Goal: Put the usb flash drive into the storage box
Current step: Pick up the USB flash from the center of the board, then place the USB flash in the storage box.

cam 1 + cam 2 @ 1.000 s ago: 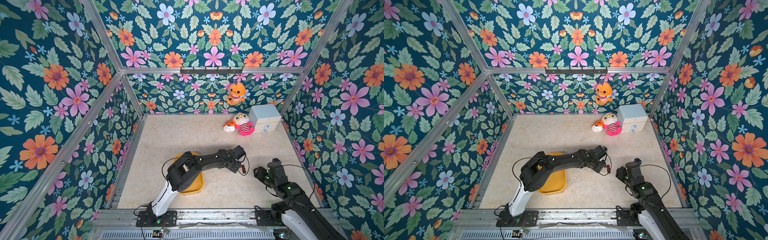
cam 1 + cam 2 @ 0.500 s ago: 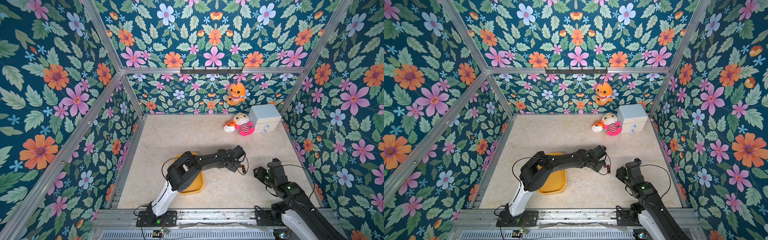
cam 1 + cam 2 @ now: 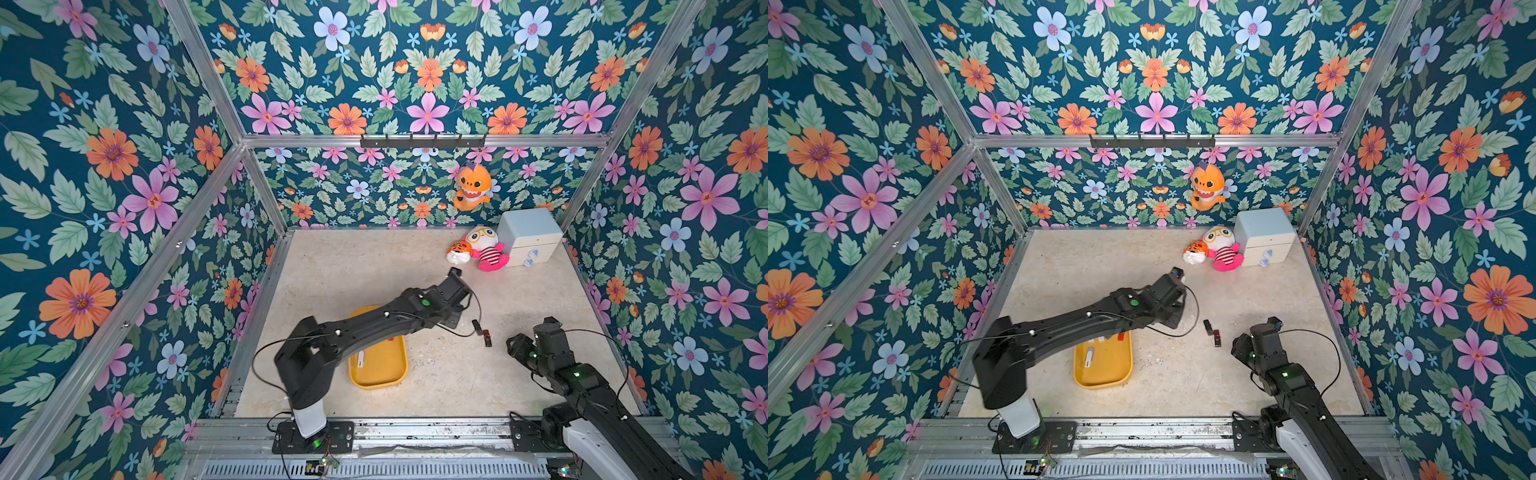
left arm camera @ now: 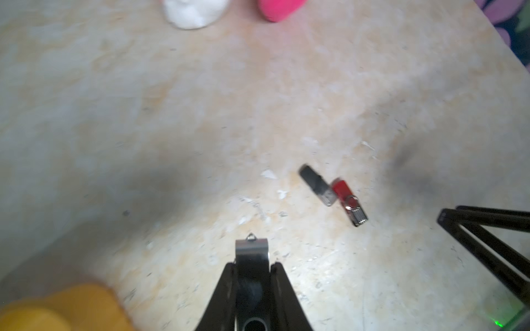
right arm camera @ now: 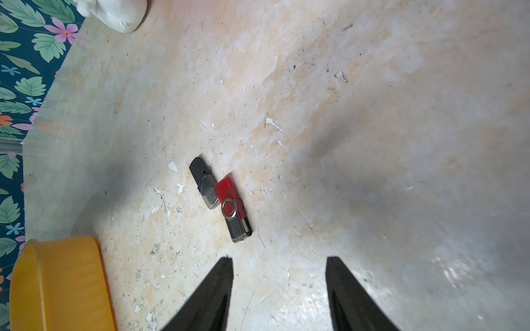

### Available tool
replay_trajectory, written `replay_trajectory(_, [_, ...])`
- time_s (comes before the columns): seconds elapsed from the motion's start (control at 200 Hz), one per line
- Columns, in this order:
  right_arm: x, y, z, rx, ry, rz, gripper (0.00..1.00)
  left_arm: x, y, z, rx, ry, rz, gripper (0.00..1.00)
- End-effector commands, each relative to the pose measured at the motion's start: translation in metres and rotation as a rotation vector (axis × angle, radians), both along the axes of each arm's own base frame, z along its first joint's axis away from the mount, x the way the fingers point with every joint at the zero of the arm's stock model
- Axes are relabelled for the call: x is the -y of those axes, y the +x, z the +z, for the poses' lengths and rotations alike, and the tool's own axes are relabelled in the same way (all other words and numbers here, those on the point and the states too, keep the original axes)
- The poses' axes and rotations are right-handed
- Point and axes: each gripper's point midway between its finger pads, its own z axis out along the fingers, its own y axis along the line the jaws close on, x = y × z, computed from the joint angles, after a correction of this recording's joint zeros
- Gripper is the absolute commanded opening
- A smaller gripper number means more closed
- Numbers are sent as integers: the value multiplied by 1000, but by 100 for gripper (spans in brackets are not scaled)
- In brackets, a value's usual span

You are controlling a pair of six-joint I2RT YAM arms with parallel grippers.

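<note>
Left jaws, seen from the left wrist: shut tight on a black usb flash drive (image 4: 251,258) with a silver swivel cap, over bare worktop (image 4: 172,114) and outside the storage box (image 4: 57,309), whose blurred yellow corner shows close by. Further off on the worktop, a dark drive (image 4: 315,184) and a red drive (image 4: 348,202), touching side by side.

Right jaws, seen from the right wrist: standing apart with nothing between them, above the worktop just short of the red drive (image 5: 229,197).

Both top views: left arm (image 3: 374,328) reaching across the far end of the storage box (image 3: 1104,374), with its jaws hidden beneath the wrist. White stick (image 3: 360,359) lying in the box. Plush toys (image 3: 484,249) beside a drawer cabinet (image 3: 530,237) in the far corner.
</note>
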Motion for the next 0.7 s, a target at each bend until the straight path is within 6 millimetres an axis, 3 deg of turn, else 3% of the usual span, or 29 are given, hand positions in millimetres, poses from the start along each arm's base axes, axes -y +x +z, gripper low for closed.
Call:
replay_trajectory(0.0, [-2, 4, 5, 29, 2, 14, 58, -73, -8, -9, -40, -2, 239, 3])
replay_trajectory(0.12, [-3, 4, 5, 30, 4, 16, 57, -135, -33, -40, -91, 24, 375, 4])
replay_trajectory(0.225, [-3, 4, 5, 32, 3, 19, 57, -165, -48, -70, -144, 36, 435, 4])
replay_trajectory(0.415, [-3, 4, 5, 34, 5, 20, 57, -186, -57, -103, -180, 94, 487, 4])
replay_trajectory(0.59, [-3, 4, 6, 35, 5, 21, 57, -186, -60, -130, -225, 119, 486, 5])
replay_trajectory(0.695, [-3, 4, 5, 34, 5, 19, 57, -192, -62, -135, -228, 146, 498, 9])
